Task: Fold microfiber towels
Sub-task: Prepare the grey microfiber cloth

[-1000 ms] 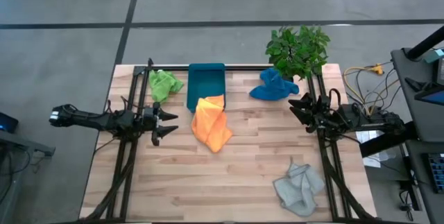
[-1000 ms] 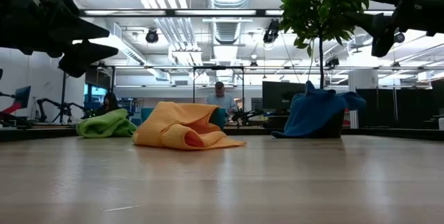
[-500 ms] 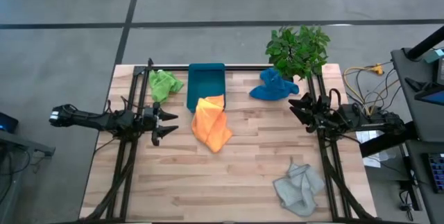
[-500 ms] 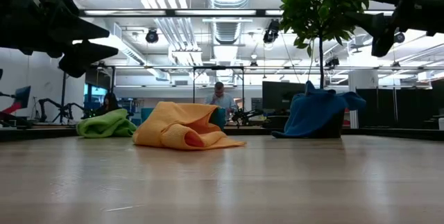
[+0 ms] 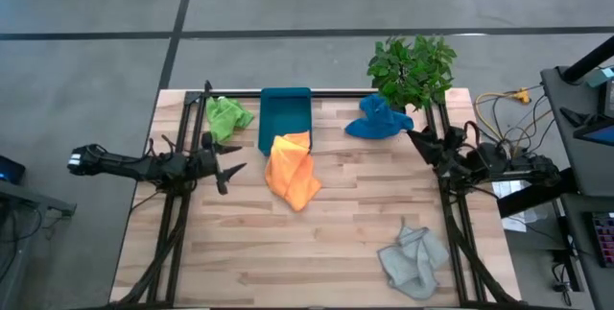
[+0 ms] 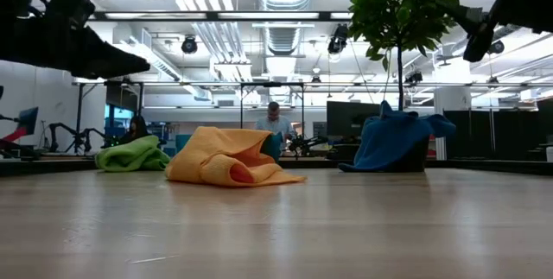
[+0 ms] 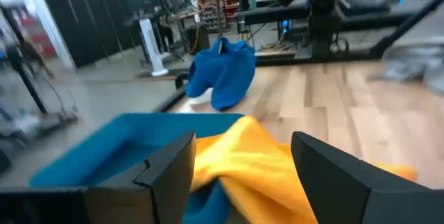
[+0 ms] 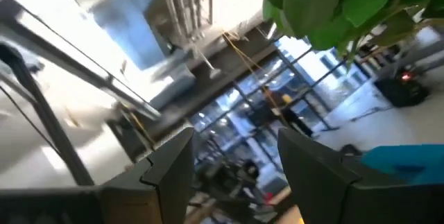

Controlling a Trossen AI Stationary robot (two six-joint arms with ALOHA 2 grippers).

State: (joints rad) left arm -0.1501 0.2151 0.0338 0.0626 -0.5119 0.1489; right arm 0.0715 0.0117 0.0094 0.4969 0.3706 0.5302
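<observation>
Four microfiber towels lie crumpled on the wooden table. The orange one is in the middle, its far edge resting on the near end of the teal tray. The lime green one is at the far left, and the blue one is at the far right by the plant pot. The grey one is at the near right. My left gripper hovers open left of the orange towel. My right gripper is open above the table's right side, tipped upward.
A potted plant stands at the far right corner behind the blue towel. Dark frame rails run along the table's left and right sides under the arms. Bare wood spans the near middle of the table.
My left gripper has rolled about its own long axis while staying in place, still open. My right gripper has tipped its fingers upward and turned slightly. The towels lie as before.
</observation>
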